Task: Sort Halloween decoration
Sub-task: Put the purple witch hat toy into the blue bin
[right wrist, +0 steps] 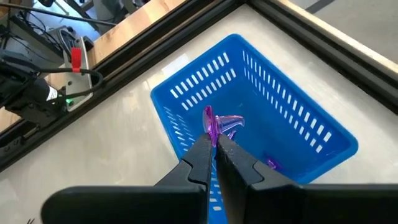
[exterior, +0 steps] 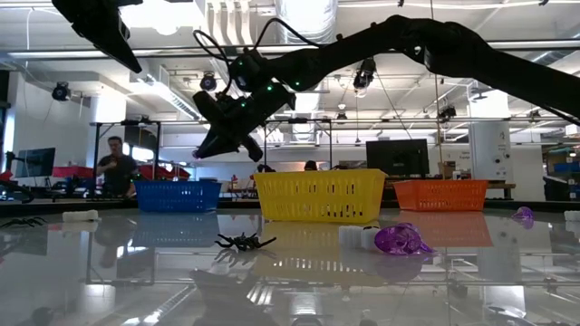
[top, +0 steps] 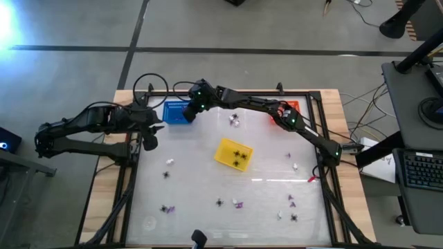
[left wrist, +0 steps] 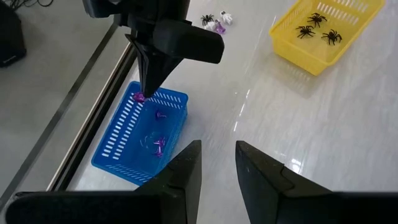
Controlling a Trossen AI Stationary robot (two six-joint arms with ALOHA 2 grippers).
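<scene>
Right gripper (right wrist: 214, 146) hung over the blue basket (right wrist: 298, 124), fingers pinched on a purple piece (right wrist: 217, 124).

The slotted plastic basket sat at the glossy table's (top: 270, 173) eleven o'clock, close to the frame rail, with more purple bits (left wrist: 159, 144) inside. The left gripper (left wrist: 217, 158) waited near it at nine o'clock, fingers slightly apart and empty. A yellow basket (top: 225, 153) of black spiders (top: 239, 157) sat centrally; loose pieces (top: 235, 204) dotted the open six o'clock side.

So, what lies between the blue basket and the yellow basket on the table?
In the left wrist view, bare table separates the blue basket and the yellow basket; nothing lies there.
</scene>
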